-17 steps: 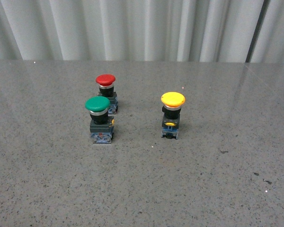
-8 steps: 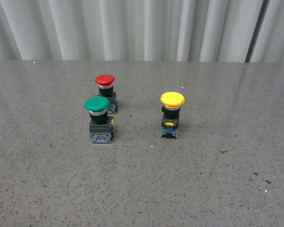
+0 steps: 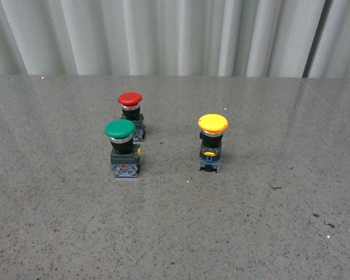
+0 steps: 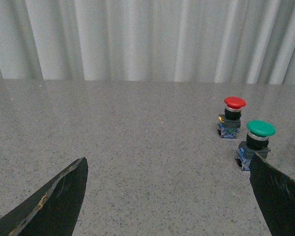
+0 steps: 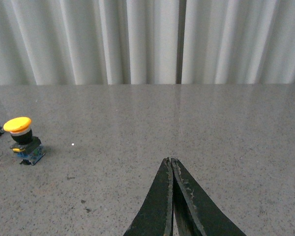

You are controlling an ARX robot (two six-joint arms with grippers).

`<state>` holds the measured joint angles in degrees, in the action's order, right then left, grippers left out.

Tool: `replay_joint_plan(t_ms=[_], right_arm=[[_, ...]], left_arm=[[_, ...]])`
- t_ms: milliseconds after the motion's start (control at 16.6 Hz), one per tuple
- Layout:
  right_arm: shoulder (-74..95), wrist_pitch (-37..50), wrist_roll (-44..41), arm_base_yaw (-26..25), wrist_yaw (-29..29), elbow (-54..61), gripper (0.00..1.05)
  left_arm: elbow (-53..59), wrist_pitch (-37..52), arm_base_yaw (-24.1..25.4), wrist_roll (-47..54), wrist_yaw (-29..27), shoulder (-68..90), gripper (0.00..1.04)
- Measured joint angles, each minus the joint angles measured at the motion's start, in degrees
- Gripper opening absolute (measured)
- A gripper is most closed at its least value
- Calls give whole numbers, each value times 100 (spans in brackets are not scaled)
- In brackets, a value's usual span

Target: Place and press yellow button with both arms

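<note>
Front view: yellow mushroom-capped push-button stands upright on the grey speckled table, well apart from the green-capped button and red-capped button. No arms in view; nothing moved vs 1 s ago.

Left wrist: left gripper spread wide, empty.

Right wrist: right gripper pressed together; should open before approaching yellow btn, keeping it upright.

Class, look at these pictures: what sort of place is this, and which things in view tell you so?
Probably a robot test bench or lab: a bare speckled grey tabletop, a plain pale curtain as backdrop, and three industrial push-buttons, the yellow button, a green one and a red one.
</note>
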<state>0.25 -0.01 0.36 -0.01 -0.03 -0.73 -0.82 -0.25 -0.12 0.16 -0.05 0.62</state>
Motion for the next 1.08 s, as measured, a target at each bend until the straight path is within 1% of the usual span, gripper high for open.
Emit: replay_joint_plan(t_ms=[181, 241, 361, 422, 482, 602, 723, 1084], right_arm=[[0, -26, 0, 0, 0, 0, 2], [0, -26, -2, 0, 0, 0, 5], [0, -26, -2, 0, 0, 0, 26], [0, -26, -2, 0, 0, 0, 41], [0, -26, -2, 0, 0, 0, 50], [0, -26, -2, 0, 0, 0, 78], [0, -26, 0, 0, 0, 0, 99], [0, -26, 0, 0, 0, 0, 98]], left_arm=[[0, 2, 0, 0, 4, 0, 98], [0, 2, 0, 0, 2, 0, 98], [0, 2, 0, 0, 4, 0, 98], [0, 4, 0, 0, 4, 0, 98], [0, 4, 0, 0, 4, 0, 98], [0, 2, 0, 0, 4, 0, 98], [0, 4, 0, 0, 4, 0, 98], [0, 2, 0, 0, 4, 0, 98]])
